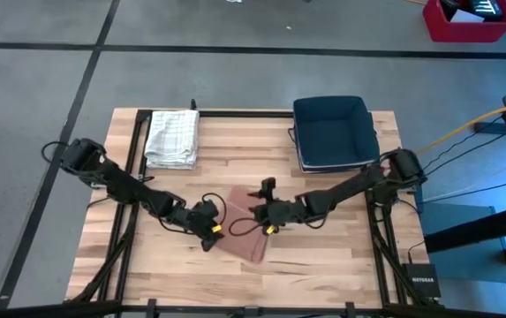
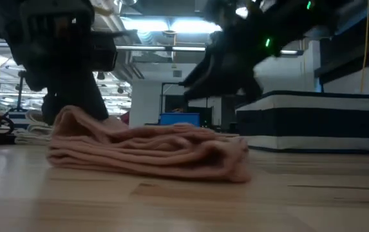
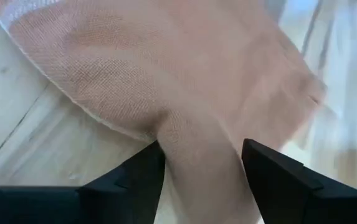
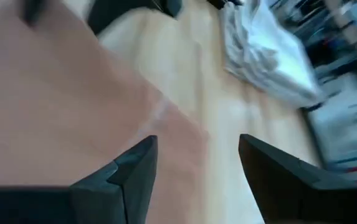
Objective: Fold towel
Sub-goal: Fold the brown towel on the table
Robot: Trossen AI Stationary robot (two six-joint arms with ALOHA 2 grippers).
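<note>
A pinkish-brown towel (image 1: 245, 234) lies folded in several layers on the middle of the wooden table (image 1: 323, 265). In the low view the towel (image 2: 152, 151) lies flat except for a hump at its left end. My left gripper (image 1: 208, 227) sits at the towel's left edge, part open around cloth (image 3: 203, 168). My right gripper (image 1: 268, 221) hovers open over the towel's right part. In the right wrist view its fingers (image 4: 197, 168) stand apart above the towel's edge (image 4: 166, 118), touching nothing. My left gripper has a raised ridge of the towel (image 3: 197, 143) between its two fingers (image 3: 144, 171), at the towel's left edge. It comes in low, slanting from the table's left. The raised part stands up as a hump (image 2: 75, 119); the remainder lies on the table, slack.
A folded white checked towel (image 1: 173, 137) lies at the table's far left. A dark blue bin (image 1: 332, 132) stands at the far right. Bare wood shows along the near edge and to both sides of the pink towel.
</note>
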